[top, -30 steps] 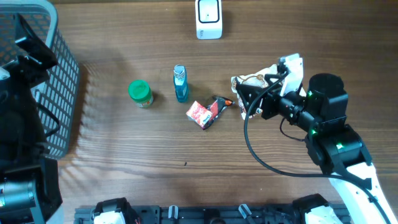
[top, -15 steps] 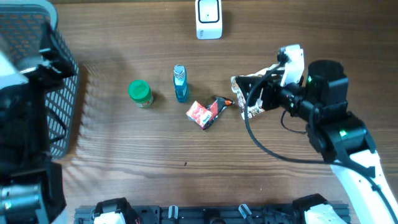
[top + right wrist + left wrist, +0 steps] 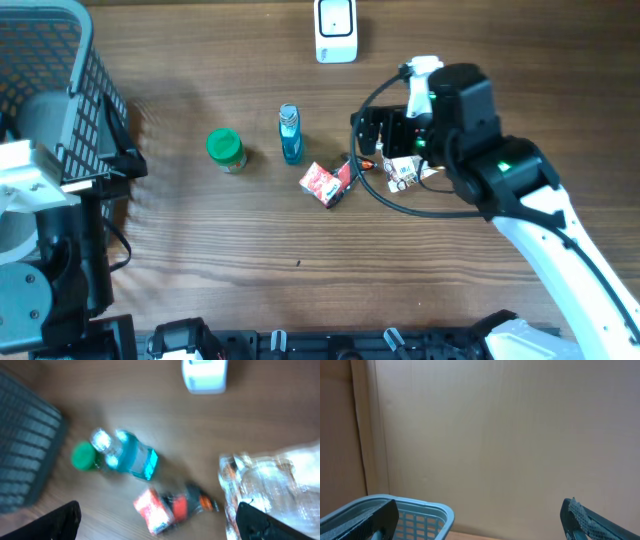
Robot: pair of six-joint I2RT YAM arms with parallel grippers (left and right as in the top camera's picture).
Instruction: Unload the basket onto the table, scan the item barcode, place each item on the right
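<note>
Items lie in a row on the wooden table: a green-lidded jar (image 3: 226, 150), a blue bottle (image 3: 290, 135), a red and black packet (image 3: 330, 183) and a crinkly clear bag (image 3: 412, 172). The white scanner (image 3: 336, 30) stands at the far edge. My right gripper (image 3: 366, 140) hovers open above the gap between the red packet (image 3: 167, 507) and the clear bag (image 3: 272, 487), holding nothing. The right wrist view is blurred. My left gripper (image 3: 477, 522) is open and empty, raised beside the basket and facing a tan wall.
A blue-grey mesh basket (image 3: 95, 90) fills the far left corner, and its rim (image 3: 427, 510) shows in the left wrist view. The left arm (image 3: 45, 250) stands just in front of it. Bare wood lies along the near side of the items.
The right arm has swung left and toward the far edge, off the clear bag and nearer the red packet. The left arm has shifted by the basket. Both grippers stayed open.
</note>
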